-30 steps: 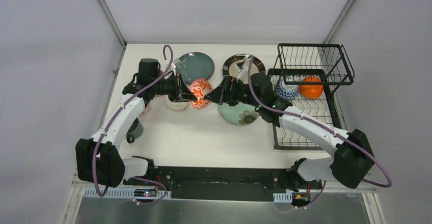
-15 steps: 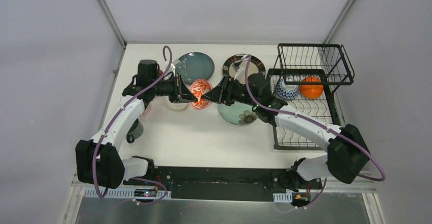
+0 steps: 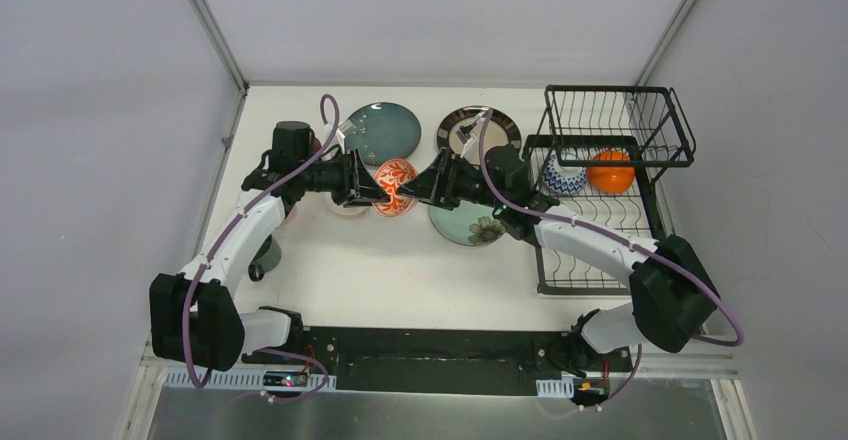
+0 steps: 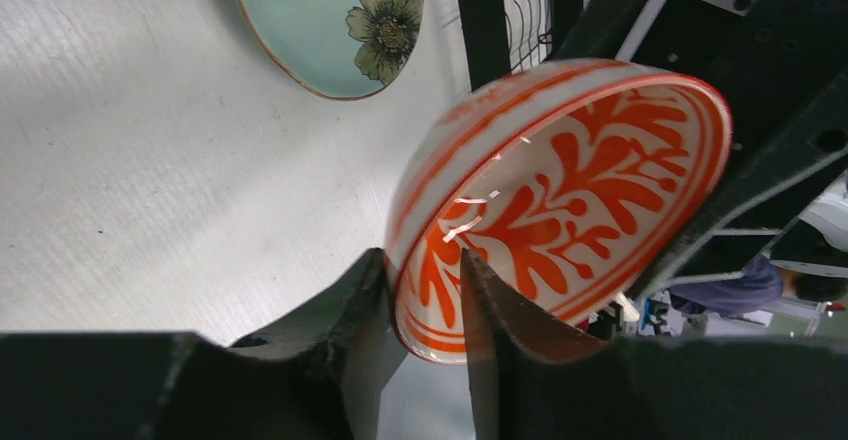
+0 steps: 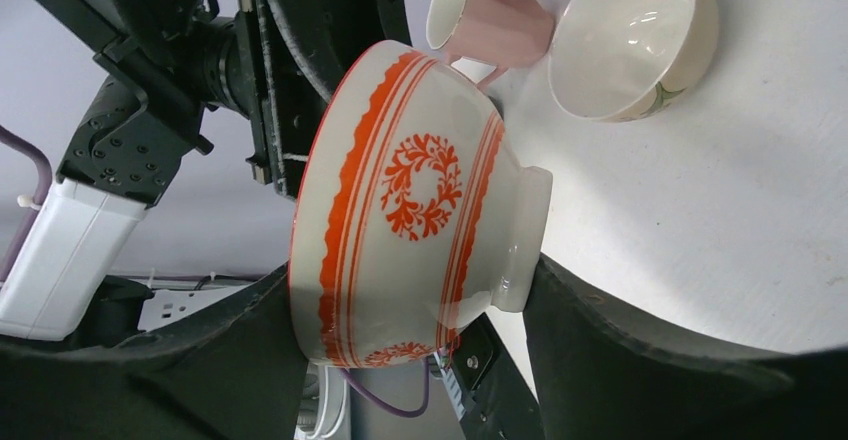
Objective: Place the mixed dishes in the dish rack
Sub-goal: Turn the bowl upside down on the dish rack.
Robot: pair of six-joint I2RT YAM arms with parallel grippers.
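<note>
Left fingers (image 4: 335, 360) cover bowl (image 4: 560, 190) rim (partly).

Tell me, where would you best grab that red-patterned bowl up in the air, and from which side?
The rim, from the robot's left side. The bowl is tipped with its mouth facing that way, so the thin edge takes one finger inside, one outside, as the left fingers sit. From the right only the round outer wall and foot show, demanding a wide span.
</note>
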